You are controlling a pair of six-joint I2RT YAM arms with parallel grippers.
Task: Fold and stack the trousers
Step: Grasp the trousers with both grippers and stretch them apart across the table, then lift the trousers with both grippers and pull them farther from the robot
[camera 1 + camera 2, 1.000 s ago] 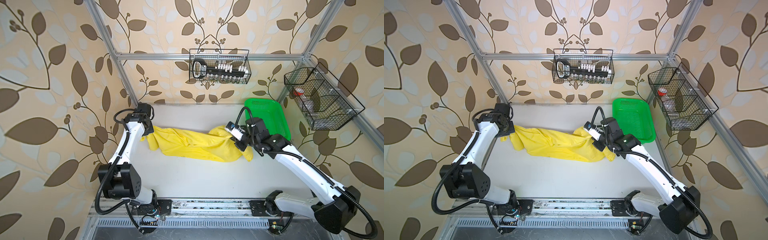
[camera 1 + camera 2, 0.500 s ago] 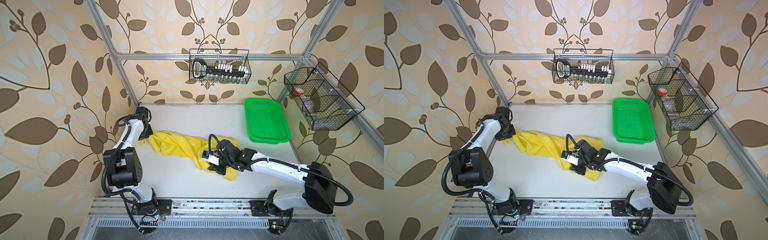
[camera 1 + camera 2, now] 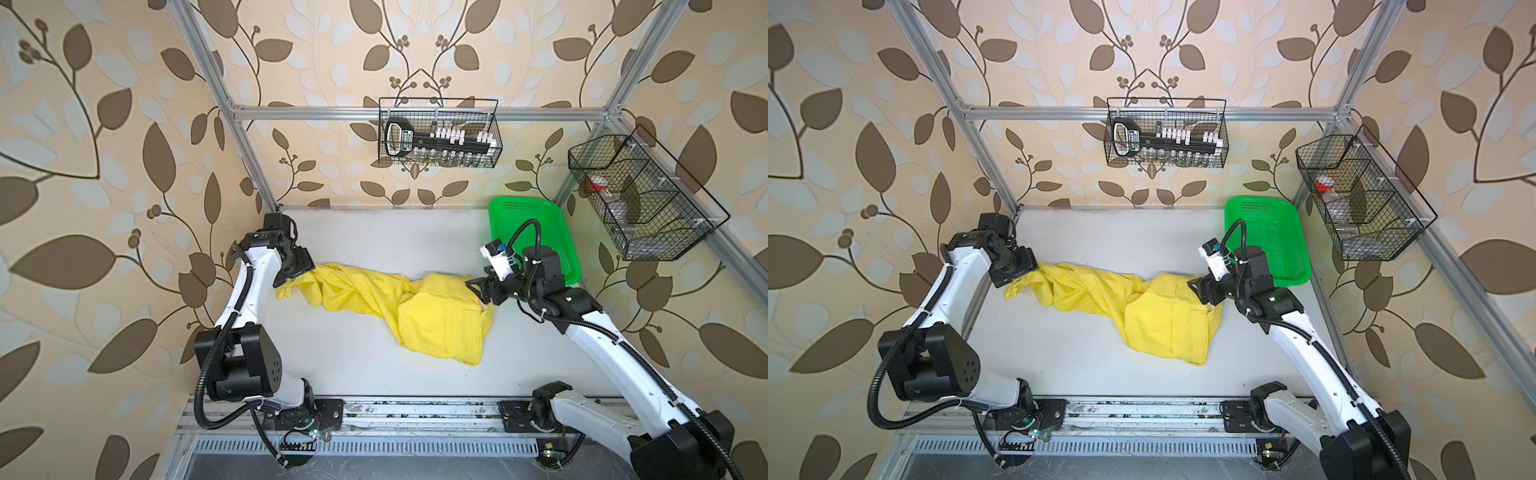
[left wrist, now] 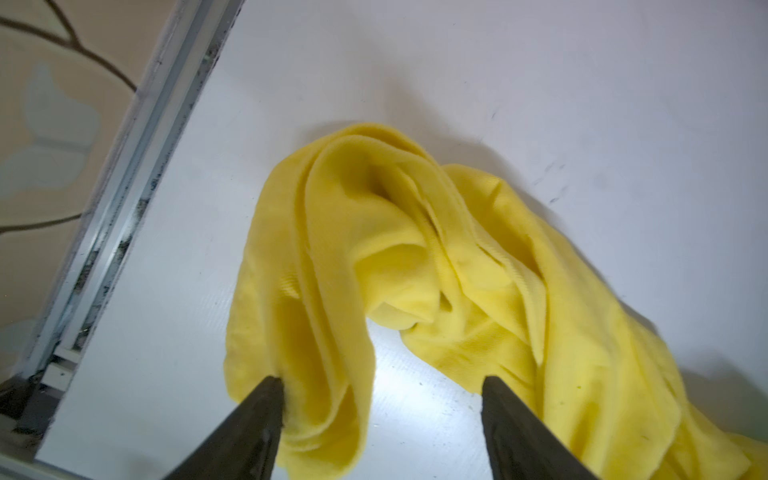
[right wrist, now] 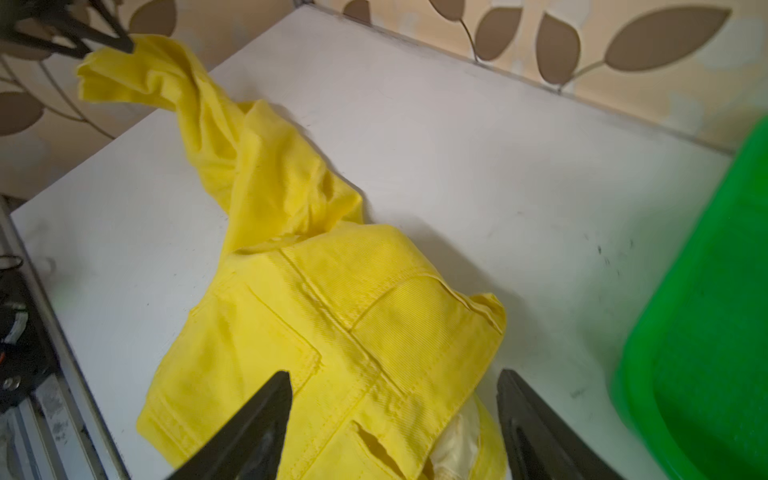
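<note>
Left gripper [image 4: 382, 384]: fingers wide, leg hem only brushing one | trousers [image 3: 440, 320]: rumpled across the table [image 3: 353, 374], legs twisted leftward, waist bunched right | handling: you'll likely find them soft, light, limp; pinch hems and waistband corners | right gripper [image 5: 392, 380]: fingers wide over the waist, holding nothing; green basket [image 3: 523, 216] just beyond.

Illumination was bright, even and diffuse in both top views; the trousers [image 3: 440, 316] cast only a soft, short shadow. Wide-angle optics stretched the wallpaper [image 3: 83, 166] toward the edges. In the left wrist view, glare whitened the counter [image 4: 415, 395]; the right wrist view blurred the near green basket [image 5: 706, 332].
</note>
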